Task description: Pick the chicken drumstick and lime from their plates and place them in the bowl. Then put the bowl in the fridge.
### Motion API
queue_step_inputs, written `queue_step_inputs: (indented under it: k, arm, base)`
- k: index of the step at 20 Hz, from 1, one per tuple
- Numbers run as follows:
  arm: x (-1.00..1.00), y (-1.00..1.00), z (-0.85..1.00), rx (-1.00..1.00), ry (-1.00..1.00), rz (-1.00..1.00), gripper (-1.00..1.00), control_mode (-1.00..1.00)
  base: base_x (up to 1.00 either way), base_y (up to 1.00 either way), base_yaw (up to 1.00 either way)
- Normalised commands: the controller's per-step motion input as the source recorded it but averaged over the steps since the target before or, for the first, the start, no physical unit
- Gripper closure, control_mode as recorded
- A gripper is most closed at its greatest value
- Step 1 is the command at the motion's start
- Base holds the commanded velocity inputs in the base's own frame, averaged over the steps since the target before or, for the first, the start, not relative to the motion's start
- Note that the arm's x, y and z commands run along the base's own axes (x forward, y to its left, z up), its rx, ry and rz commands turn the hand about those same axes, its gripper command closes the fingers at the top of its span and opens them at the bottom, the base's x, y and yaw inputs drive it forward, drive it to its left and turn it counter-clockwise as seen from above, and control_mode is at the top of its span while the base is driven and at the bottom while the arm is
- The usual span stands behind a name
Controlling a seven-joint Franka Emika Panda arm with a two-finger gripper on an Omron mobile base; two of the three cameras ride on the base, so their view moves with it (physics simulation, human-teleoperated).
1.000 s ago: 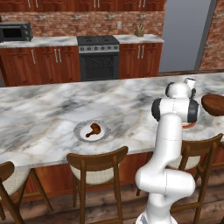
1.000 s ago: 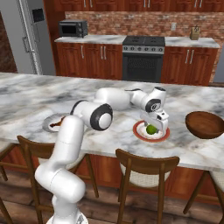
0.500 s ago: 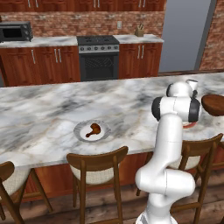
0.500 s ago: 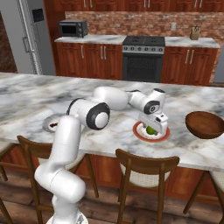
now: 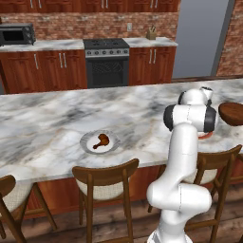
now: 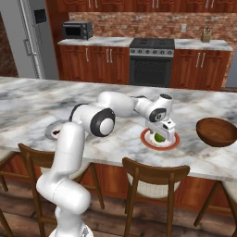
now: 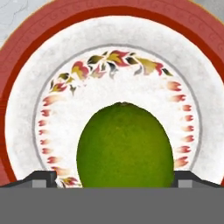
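Gripper [image 6: 160,134] dropped a bit lower over the lime [image 6: 159,137] versus 1 s ago; base, plates and bowl unchanged. Fingers are spread wide, nothing held; in the hand view the fingertips [image 7: 40,179] sit at lower left and lower right with the lime [image 7: 125,146] between them, bottom centre. Lime sits on the orange-red-rimmed plate [image 6: 172,145], centre-right of the right base view. Chicken drumstick [image 5: 101,140] is on the grey-rimmed plate [image 5: 87,144], centre-left of the left base view, untouched. Wooden bowl [image 6: 216,132] is at the right edge, nothing seen inside. Fridge [image 6: 28,39] is at upper left.

Risks, judged:
- Lime is round and smooth: an off-centre close could squirt it out or roll it off the plate.
- Descending too far could press the tips onto the plate and shift it.
- A shallow grip could drop the lime on the carry to the bowl.
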Motion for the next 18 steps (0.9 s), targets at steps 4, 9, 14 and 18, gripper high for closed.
queue_step_inputs:
  k: [4, 9, 14, 18]
  arm:
    - [-0.01, -0.11, -0.10, -0.01, -0.03, 0.07, -1.00, -1.00]
    - [0.00, -0.04, -0.09, 0.00, -0.01, 0.07, 1.00, -1.00]
    - [0.02, 0.00, -0.08, -0.02, 0.00, 0.09, 1.00, -1.00]
    - [-0.10, -0.10, 0.20, -0.03, -0.01, 0.12, 1.00, -1.00]
  base:
    - [0.00, 0.00, 0.00]
    - [0.00, 0.00, 0.00]
    - [0.00, 0.00, 0.00]
    - [0.00, 0.00, 0.00]
